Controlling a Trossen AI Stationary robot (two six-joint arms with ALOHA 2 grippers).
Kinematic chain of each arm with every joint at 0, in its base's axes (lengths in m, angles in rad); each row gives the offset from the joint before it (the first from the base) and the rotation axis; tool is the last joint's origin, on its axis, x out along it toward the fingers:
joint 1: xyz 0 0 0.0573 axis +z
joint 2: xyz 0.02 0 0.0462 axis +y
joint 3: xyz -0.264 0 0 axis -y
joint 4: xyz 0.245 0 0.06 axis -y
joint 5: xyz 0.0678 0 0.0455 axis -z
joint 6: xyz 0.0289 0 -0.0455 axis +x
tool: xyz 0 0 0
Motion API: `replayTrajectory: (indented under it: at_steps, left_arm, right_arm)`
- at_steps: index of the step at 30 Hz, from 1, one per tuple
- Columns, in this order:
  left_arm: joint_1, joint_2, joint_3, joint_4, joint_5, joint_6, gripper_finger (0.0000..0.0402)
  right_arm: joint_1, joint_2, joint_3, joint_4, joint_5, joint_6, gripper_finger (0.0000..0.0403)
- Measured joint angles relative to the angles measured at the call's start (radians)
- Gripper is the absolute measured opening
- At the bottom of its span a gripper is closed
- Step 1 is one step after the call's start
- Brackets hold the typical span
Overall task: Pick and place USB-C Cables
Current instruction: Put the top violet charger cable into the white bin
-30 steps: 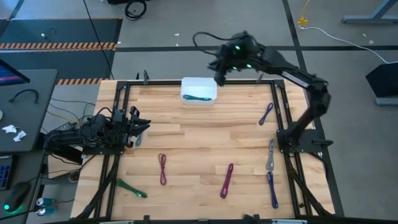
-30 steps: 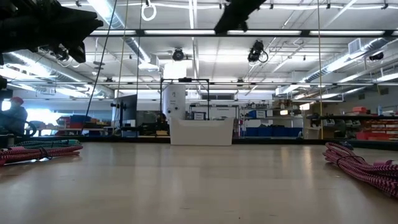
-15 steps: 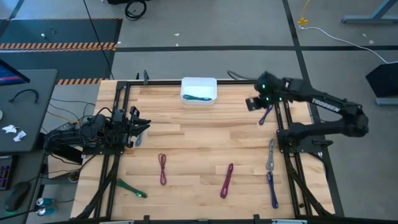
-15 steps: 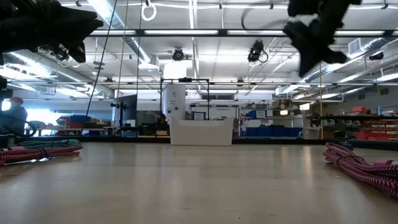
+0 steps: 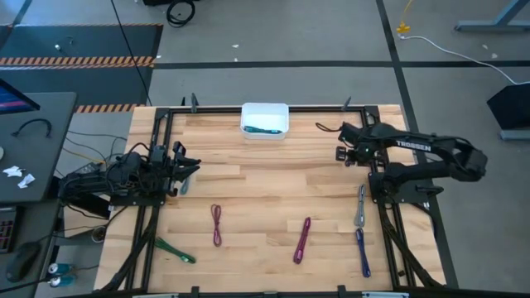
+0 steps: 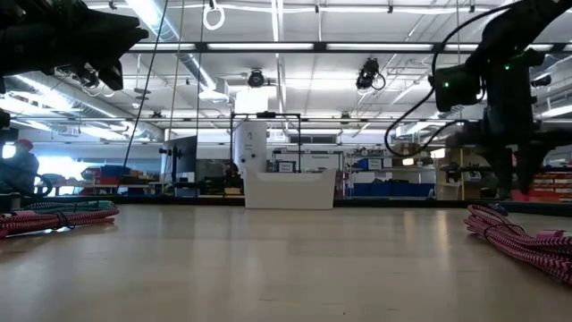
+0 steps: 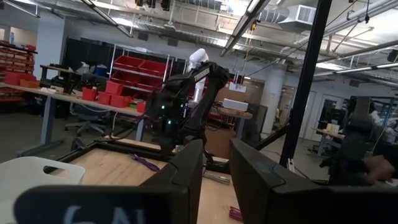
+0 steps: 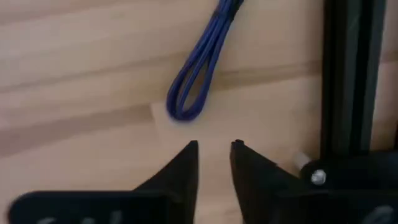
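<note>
My right gripper [image 5: 342,154] [image 8: 214,149] hovers, fingers narrowly open and pointing down, just short of the looped end of a purple-blue cable bundle [image 8: 200,78] lying flat on the wood; in the high view the arm hides that bundle. A white bin [image 5: 265,118] at the far edge holds a teal cable [image 5: 265,130]. Flat on the table lie a maroon cable [image 5: 217,223], a magenta one [image 5: 302,240], a green one [image 5: 175,251], a grey one [image 5: 361,205] and a blue one [image 5: 363,252]. My left gripper [image 5: 186,170] [image 7: 216,171] waits at the left side, fingers a little apart.
A black metal frame rail [image 8: 348,74] runs close beside the purple-blue cable and the right gripper. The right arm's base [image 5: 397,184] stands at the right edge. Bare wood [image 5: 273,178] spans the table's middle. In the low view the bin [image 6: 289,190] stands at the far side.
My right gripper has swung from beside the bin at the far edge toward the table's right side, then toward the near edge and down, ending over the purple-blue cable. The cables and the bin have not moved.
</note>
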Motion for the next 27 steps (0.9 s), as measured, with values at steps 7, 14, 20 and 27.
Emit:
replayTrajectory:
  at_steps: [7, 14, 20, 27]
  left_arm:
    - [0.000, 0.000, 0.000, 0.000, 0.000, 0.008, 0.0086]
    - [0.000, 0.000, 0.000, 0.000, 0.000, 0.008, 0.0086]
    - [0.000, 0.000, 0.000, 0.000, 0.000, 0.008, 0.0080]
    - [0.000, 0.000, 0.000, 0.000, 0.000, 0.008, 0.0087]
  right_arm:
    - [-0.046, 0.024, -0.044, 0.154, 0.122, 0.091, 0.0187]
    - [-0.113, 0.073, -0.092, 0.288, 0.163, 0.164, 0.0207]
    - [-0.135, 0.142, -0.090, 0.297, 0.169, 0.111, 0.0186]
    - [-0.135, 0.192, -0.086, 0.322, 0.168, 0.058, 0.0139]
